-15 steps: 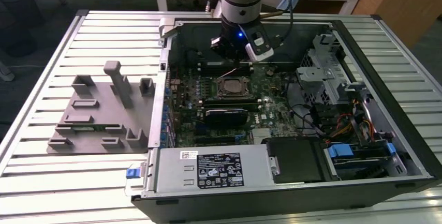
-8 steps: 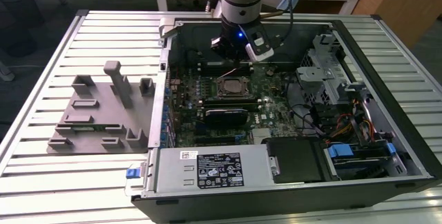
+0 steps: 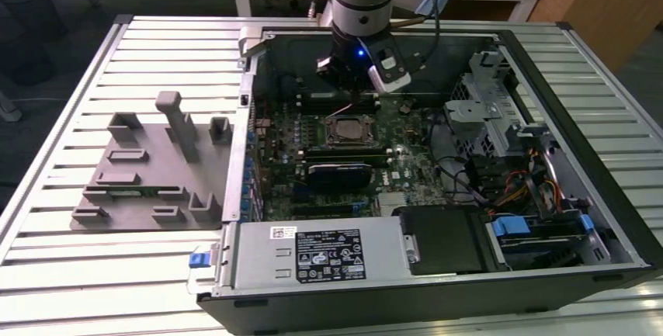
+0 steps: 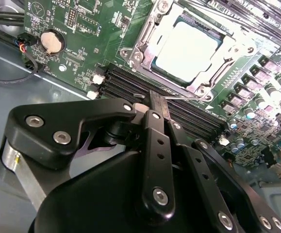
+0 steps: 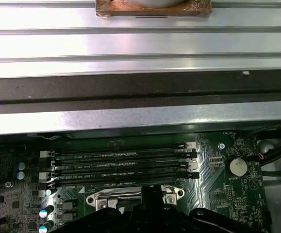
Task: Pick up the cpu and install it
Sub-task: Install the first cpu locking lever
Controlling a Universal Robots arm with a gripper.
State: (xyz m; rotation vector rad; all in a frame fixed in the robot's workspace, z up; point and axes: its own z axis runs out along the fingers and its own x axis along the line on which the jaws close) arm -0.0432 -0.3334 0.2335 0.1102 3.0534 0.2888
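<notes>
gripper (image 4: pixel 152 99) above memory slots (image 4: pixel 125 82), cpu (image 4: pixel 186 51) seated just beyond

Cpu (image 4: pixel 186 51) lies seated in socket frame (image 4: pixel 141 46). Gripper (image 4: pixel 154 99), jaws closed and empty, hangs over adjacent memory slots (image 4: pixel 123 83).

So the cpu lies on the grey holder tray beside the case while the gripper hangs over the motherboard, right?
One thing is off: the cpu sits in the socket on the motherboard, as the second wrist view shows. The gripper does hang over that board.
</notes>
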